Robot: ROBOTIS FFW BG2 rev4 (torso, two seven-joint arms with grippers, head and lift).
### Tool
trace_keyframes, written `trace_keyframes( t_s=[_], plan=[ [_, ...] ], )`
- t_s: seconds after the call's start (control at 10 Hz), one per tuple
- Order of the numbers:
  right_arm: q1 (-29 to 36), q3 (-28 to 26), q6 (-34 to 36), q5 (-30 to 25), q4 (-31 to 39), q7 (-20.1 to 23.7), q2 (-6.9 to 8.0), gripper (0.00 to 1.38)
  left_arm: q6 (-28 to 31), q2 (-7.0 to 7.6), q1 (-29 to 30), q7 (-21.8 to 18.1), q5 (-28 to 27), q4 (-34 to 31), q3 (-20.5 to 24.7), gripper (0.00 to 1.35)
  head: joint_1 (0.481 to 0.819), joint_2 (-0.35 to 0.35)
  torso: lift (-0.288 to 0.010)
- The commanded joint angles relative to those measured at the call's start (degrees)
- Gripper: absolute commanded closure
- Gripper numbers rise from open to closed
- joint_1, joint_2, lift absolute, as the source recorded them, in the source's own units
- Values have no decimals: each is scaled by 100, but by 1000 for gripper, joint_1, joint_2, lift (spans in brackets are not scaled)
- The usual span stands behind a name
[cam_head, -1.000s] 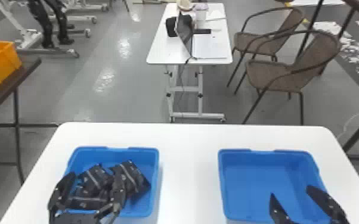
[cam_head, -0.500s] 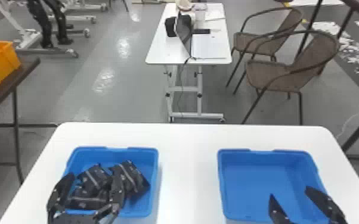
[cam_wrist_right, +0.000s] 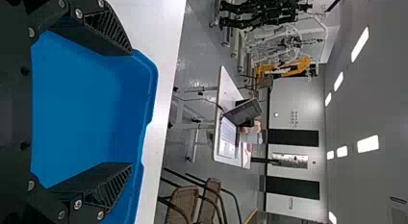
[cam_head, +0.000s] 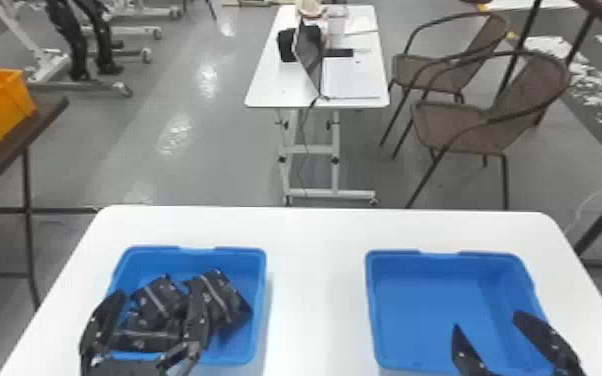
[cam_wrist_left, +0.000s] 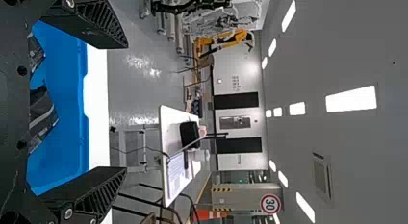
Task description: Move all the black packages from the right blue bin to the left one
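Nothing moved, black packages (cam_head: pixel 226 299) crumpled, pale-striped, heaped in left blue bin (cam_head: pixel 260 290)

The left pincer (cam_head: pixel 157 296) partly hides the black packages (cam_head: pixel 222 299), leaving their number unclear.

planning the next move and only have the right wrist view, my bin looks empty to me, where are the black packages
Observer: In the head view, the black packages lie in the left blue bin.
Operator: ok, is the left gripper shut on one of them
Observer: No. In the left wrist view, the left gripper stands wide open.
Operator: and are the two bins touching
Observer: No. In the head view, a broad strip of the white table lies between them.
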State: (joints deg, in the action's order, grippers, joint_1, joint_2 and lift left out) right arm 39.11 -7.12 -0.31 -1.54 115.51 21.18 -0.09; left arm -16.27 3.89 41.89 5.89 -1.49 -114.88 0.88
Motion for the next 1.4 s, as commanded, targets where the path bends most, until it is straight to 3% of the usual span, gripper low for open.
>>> trace_keyframes(
  t_s=[0.0, 1.3],
  plan=[
    [0, 0, -4, -22, 6, 0, 14, 206, -7, -2, 3, 0, 0, 1, 0, 117, 695, 62, -42],
    [-26, 18, -13, -57, 6, 0, 14, 206, -34, 16, -49, 0, 26, 36, -26, 119, 695, 60, -42]
  ],
)
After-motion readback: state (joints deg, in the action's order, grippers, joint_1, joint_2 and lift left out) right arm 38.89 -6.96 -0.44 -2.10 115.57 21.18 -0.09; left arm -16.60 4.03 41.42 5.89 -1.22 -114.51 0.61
